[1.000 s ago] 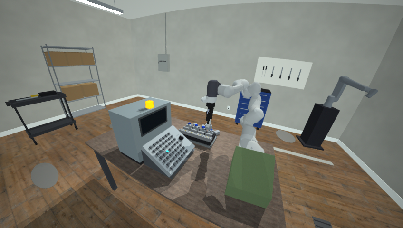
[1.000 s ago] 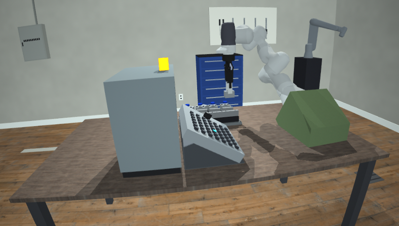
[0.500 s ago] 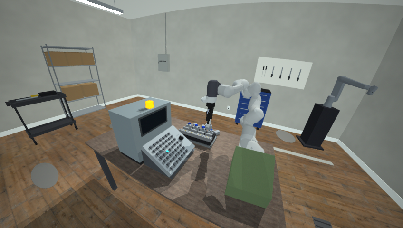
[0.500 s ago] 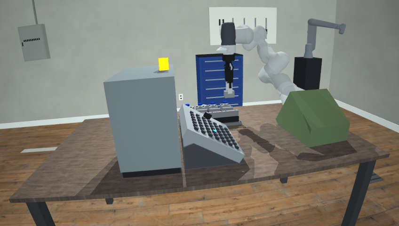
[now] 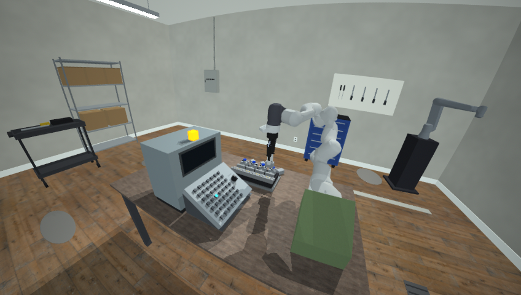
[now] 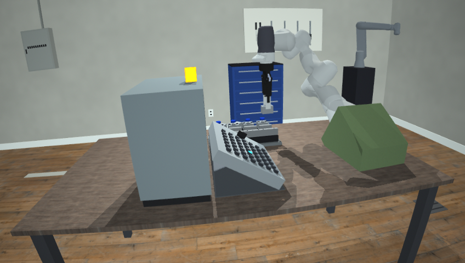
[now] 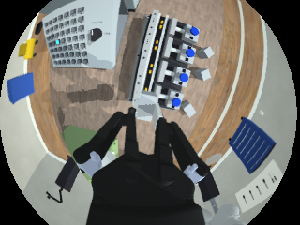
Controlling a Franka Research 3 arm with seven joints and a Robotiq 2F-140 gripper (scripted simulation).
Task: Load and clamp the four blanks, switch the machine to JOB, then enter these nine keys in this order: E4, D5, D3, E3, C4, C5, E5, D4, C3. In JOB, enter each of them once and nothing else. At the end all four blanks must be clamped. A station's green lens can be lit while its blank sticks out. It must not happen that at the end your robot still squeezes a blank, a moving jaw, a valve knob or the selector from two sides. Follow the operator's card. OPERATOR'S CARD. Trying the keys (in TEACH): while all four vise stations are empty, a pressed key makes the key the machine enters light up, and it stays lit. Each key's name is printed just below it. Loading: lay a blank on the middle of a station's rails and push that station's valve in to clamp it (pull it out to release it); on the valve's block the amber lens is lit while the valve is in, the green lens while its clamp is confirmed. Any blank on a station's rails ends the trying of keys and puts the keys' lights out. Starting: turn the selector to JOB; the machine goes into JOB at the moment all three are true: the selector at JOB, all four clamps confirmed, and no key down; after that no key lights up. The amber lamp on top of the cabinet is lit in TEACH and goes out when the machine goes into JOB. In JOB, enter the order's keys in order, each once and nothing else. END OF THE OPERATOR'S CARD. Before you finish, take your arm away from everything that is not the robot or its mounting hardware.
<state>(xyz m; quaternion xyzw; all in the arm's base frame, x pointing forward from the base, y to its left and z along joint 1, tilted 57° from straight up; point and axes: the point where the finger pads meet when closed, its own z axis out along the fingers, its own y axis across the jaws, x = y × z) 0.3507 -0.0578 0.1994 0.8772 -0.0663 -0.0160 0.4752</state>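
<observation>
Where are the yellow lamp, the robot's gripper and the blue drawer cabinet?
Yellow lamp (image 5: 193, 135) (image 6: 190, 74): top and exterior views, its glowing side.
Gripper (image 7: 145, 106): wrist view, between its fingertips.
Blue drawer cabinet (image 7: 252, 144): wrist view, its drawer fronts.

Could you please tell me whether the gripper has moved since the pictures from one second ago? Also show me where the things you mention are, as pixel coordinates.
No, not visibly: in the exterior view, the gripper (image 5: 270, 160) (image 6: 267, 103) (image 7: 145, 106) hangs at the same place before the blue drawer cabinet (image 5: 341, 135) (image 6: 241, 87) (image 7: 251, 144).
</observation>
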